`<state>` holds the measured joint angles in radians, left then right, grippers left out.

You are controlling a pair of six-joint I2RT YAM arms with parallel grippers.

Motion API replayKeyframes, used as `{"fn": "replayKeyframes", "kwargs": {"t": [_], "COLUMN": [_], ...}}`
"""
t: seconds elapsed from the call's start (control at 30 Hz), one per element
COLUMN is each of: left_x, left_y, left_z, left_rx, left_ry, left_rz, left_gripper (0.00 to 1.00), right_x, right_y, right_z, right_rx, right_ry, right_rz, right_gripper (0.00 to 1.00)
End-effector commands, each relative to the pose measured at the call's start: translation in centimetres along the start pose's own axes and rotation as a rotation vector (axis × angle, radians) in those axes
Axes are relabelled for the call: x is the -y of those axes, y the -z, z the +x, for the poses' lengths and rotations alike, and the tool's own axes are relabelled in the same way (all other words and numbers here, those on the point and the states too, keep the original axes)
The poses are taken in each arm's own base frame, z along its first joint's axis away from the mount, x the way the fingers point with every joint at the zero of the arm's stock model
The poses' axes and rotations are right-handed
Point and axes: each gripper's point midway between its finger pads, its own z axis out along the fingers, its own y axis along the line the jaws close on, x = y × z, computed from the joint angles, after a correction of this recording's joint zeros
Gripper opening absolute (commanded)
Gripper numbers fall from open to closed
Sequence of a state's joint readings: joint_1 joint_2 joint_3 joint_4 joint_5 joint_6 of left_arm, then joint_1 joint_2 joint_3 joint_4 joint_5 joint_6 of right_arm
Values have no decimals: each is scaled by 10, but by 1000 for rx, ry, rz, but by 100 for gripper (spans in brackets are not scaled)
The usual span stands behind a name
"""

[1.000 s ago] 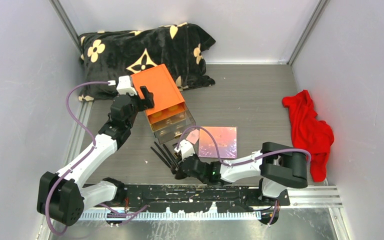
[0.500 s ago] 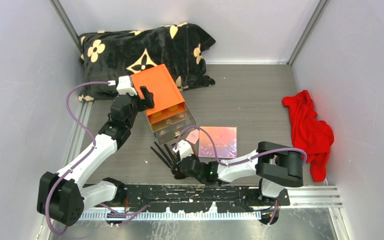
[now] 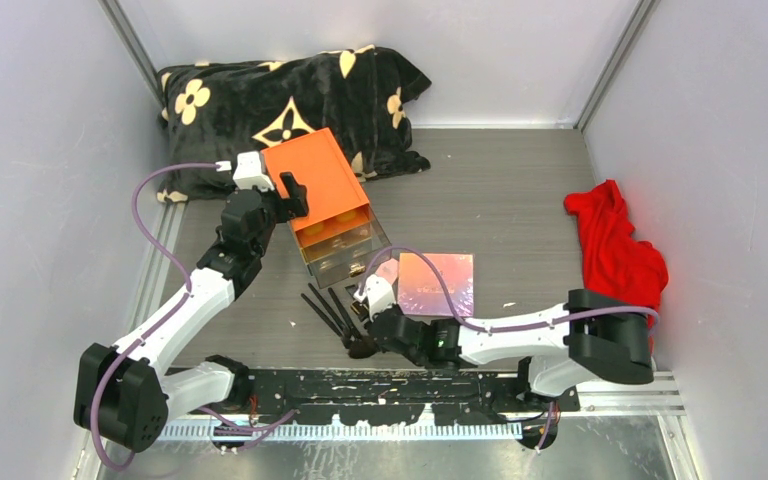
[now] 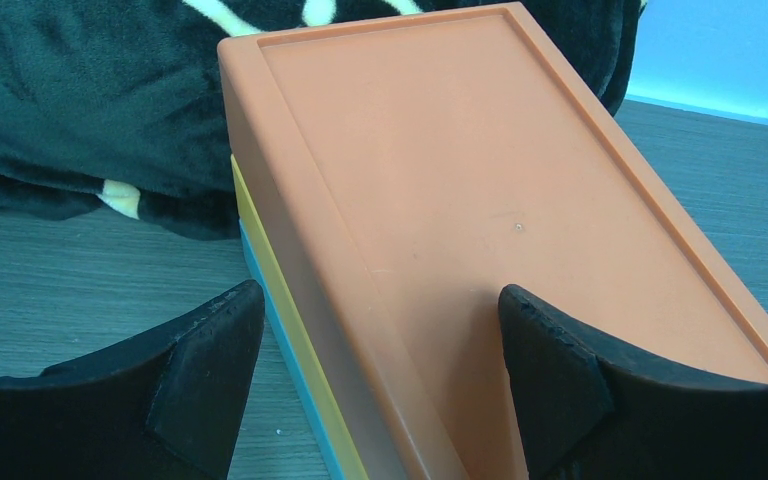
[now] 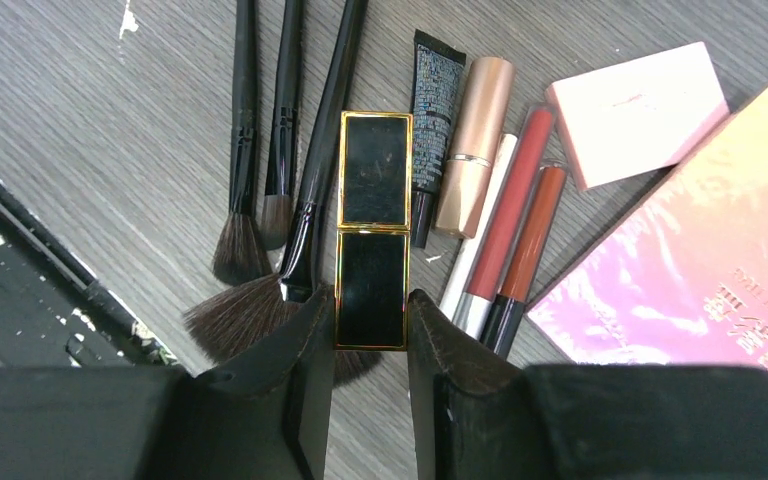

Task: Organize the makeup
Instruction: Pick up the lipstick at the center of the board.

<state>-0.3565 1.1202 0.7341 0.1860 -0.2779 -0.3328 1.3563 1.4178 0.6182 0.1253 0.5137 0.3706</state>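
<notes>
A case [image 5: 372, 230] lies between the right end effector's [image 5: 370, 330] fingers, brushes [image 5: 290, 120] to its left, pencils [image 5: 515, 210] and palette [image 5: 700, 260] to its right.

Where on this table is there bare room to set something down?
Free: the tabletop between pink palette and red cloth, and behind the palette, right of the pillow. Crowded: front centre, where brushes and tubes pack around the right gripper, shut on a black case.
</notes>
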Motion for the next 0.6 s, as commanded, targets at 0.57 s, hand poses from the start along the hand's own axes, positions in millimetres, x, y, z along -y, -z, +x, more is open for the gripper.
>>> {"fn": "replayKeyframes", "kwargs": {"t": [0.57], "left_x": [-44], "left_y": [12], "left_z": [87], "left_rx": [-308], "left_ry": [-182], "left_rz": [-127], "left_gripper": [86], "right_x": [33], "right_y": [95], "right_z": [-113], "right_rx": [163], "right_ry": [28], "right_rz": [69], "right_gripper": [19]}}
